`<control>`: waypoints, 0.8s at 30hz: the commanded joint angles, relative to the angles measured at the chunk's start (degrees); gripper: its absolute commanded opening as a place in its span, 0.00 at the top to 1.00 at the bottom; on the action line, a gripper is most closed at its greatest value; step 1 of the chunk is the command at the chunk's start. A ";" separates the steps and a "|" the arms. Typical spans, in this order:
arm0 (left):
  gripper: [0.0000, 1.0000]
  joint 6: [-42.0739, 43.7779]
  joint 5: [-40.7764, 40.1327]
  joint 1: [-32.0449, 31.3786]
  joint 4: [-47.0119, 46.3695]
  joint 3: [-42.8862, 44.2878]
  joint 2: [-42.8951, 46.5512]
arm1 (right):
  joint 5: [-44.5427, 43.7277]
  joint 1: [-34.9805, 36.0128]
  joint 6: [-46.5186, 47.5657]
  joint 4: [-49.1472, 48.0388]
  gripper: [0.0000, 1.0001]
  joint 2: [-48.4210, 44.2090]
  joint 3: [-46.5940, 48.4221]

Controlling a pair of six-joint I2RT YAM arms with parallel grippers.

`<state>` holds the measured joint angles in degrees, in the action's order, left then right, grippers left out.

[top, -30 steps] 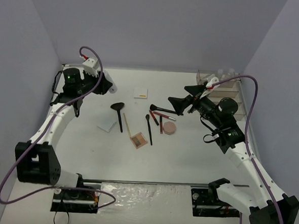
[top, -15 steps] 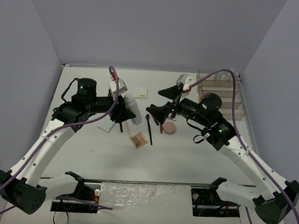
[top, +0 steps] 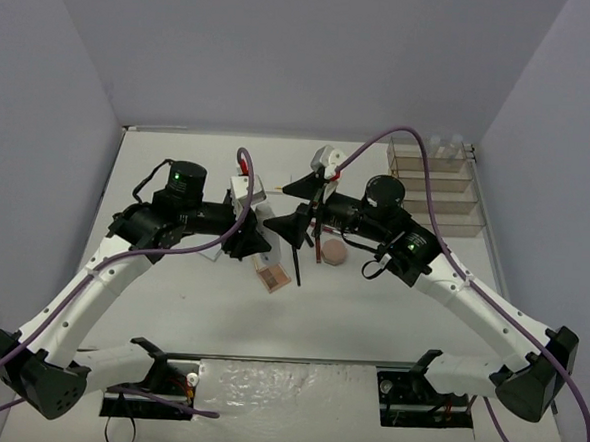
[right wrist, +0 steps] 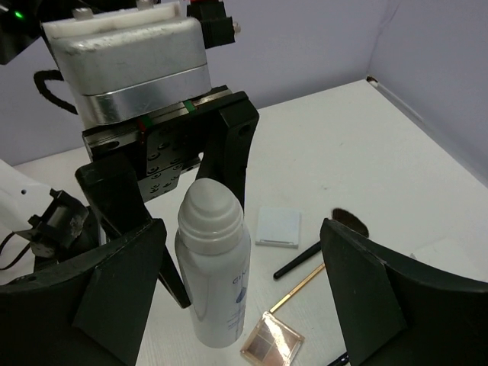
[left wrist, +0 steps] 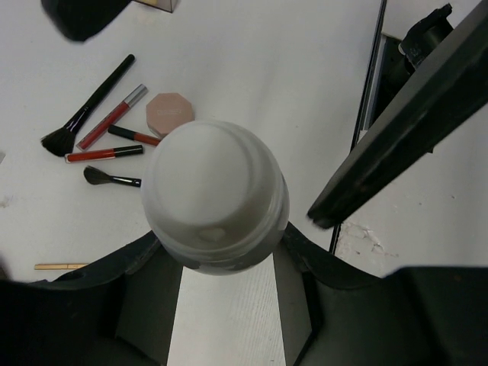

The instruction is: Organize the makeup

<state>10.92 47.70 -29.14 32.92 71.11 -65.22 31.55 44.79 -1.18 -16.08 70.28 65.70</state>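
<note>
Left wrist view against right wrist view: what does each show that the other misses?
Only the left wrist: the pink compact and the red pencils lying near it.
Only the right wrist: the white square pad and the brown palette on the table.
Both: the white-capped bottle clamped in the left gripper, with the right gripper standing open on either side of it, not touching.

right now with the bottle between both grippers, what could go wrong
1. The left gripper grips the white-capped bottle while the right gripper stands open on either side of it, not touching. Letting go too soon could drop the bottle onto the table near the brown palette.
2. The right gripper is close to the left gripper's body and might knock it when closing.
</note>
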 commanded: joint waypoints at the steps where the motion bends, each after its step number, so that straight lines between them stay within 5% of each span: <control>1: 1.00 2.95 0.80 -1.17 -1.93 4.77 0.27 | 0.95 1.60 1.41 -2.87 0.22 1.36 3.35; 11: 1.00 4.22 -0.30 -1.80 -1.70 5.07 -0.10 | 1.79 2.80 2.14 -1.87 0.43 3.07 3.85; 20: 0.99 4.49 -2.75 -2.30 -1.48 4.13 -0.52 | 0.65 2.79 3.52 -1.23 1.00 3.20 4.00; 24: 0.63 2.75 -6.70 -2.41 -2.40 2.78 0.16 | -2.14 2.54 4.47 -1.23 1.00 2.98 3.65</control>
<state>14.39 43.68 -31.08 34.91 71.79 -66.46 32.48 47.35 1.62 -14.04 73.63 66.94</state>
